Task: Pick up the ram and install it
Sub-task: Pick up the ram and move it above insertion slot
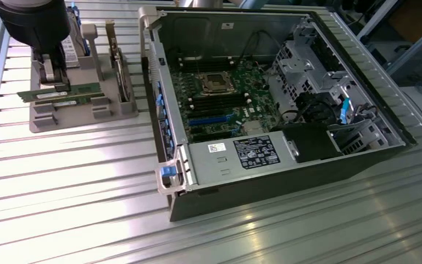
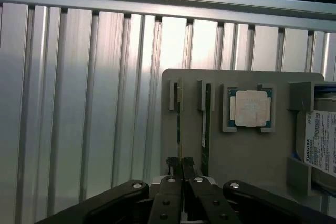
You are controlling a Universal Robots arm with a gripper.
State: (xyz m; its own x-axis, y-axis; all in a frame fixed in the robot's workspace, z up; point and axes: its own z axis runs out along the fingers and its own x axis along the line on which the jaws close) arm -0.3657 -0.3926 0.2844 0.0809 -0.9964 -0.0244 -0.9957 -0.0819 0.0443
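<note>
In the exterior view, the robot arm (image 1: pixel 31 22) stands at the upper left of the frame, above a grey holder (image 1: pixel 116 110) on the ribbed metal table (image 1: pixel 72 181). The gripper (image 1: pixel 62 88) reaches down to the ram (image 1: pixel 41 95), a green stick held above the holder, and meets it near its middle. A second stick (image 1: pixel 64 103) lies just beside it on the near side. A wider green card (image 1: pixel 116 60) stands upright in the holder towards the exterior view's right. The open computer case (image 1: pixel 387 126) fills the centre and right of the frame, with the motherboard (image 1: pixel 222 104) inside it and a labelled power supply (image 1: pixel 248 153) at its near end.

In the wrist view, the gripper (image 2: pixel 181 167) has its fingers (image 2: pixel 173 169) pressed together on the thin edge of the ram (image 2: pixel 178 124), which is lifted above its slot in the grey holder (image 2: pixel 241 153). The second stick (image 2: pixel 206 124) stands in the next slot, close to the first but not touching it. Beyond it a square silver chip (image 2: pixel 252 107) lies in its own recess, and a hard drive (image 2: pixel 321 142) with a white label rests at the holder's edge.
</note>
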